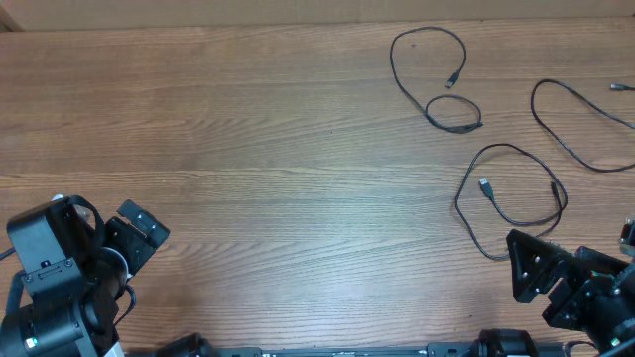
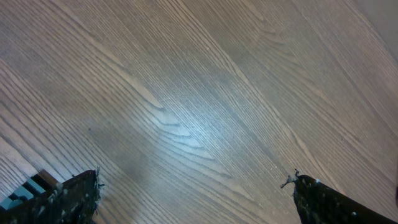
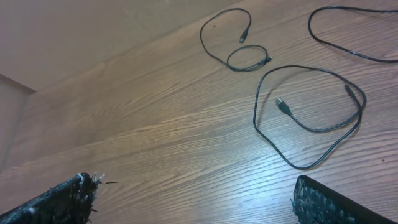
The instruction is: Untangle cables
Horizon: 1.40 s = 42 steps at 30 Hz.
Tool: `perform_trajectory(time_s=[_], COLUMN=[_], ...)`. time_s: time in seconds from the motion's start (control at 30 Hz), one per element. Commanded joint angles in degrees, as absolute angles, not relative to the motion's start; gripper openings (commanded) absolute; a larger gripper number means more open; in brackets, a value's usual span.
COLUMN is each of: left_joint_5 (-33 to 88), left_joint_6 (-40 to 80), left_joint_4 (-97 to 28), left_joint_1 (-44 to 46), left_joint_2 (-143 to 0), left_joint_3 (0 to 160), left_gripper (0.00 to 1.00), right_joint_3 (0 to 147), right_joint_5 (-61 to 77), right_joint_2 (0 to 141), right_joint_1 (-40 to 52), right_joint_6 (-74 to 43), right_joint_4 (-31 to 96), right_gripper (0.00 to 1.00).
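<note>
Three thin black cables lie apart from one another at the table's right. The far one (image 1: 393, 55) (image 3: 244, 37) makes a big loop and a small one. Another cable (image 1: 534, 104) (image 3: 311, 31) runs off the right edge. The nearest cable (image 1: 485, 184) (image 3: 283, 104) forms a wide loop with its plug inside. My right gripper (image 1: 571, 248) (image 3: 196, 182) hovers open just in front of that nearest loop, holding nothing. My left gripper (image 1: 137, 236) (image 2: 196, 179) stands open at the front left over bare wood, far from every cable.
The wooden table (image 1: 278, 149) stretches between the two arms. A small plug end (image 1: 621, 87) shows at the right edge. The arm bases fill the front corners.
</note>
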State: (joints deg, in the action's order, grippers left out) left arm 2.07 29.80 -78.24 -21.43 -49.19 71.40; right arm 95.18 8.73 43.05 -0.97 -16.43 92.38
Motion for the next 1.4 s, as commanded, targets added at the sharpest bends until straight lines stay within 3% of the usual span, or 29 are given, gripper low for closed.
perform_trajectory(time_s=[0.0, 0.8, 1.03, 1.37], left_joint_5=[1.3, 1.3, 1.3, 1.3], left_joint_6=[28.9, 28.9, 28.9, 28.9], left_joint_4=[-78.2, -78.2, -78.2, -78.2], left_joint_1=[-21.7, -21.7, -21.7, -21.7], left_joint_2=[-49.1, -49.1, -49.1, -49.1], left_joint_3=[72.1, 72.1, 72.1, 72.1], left_gripper=[0.99, 1.0, 1.0, 1.0], right_joint_3=[95.2, 90.8, 82.9, 70.0], right_joint_5=[8.6, 8.6, 8.6, 8.7], right_joint_2=[42.4, 40.8, 34.2, 25.8], right_joint_1=[-0.7, -0.7, -0.8, -0.8], right_joint_6=[-16.0, -16.0, -16.0, -16.0], right_joint_4=[92.2, 90.7, 70.5, 53.1], right_gripper=[1.0, 1.0, 1.0, 1.0])
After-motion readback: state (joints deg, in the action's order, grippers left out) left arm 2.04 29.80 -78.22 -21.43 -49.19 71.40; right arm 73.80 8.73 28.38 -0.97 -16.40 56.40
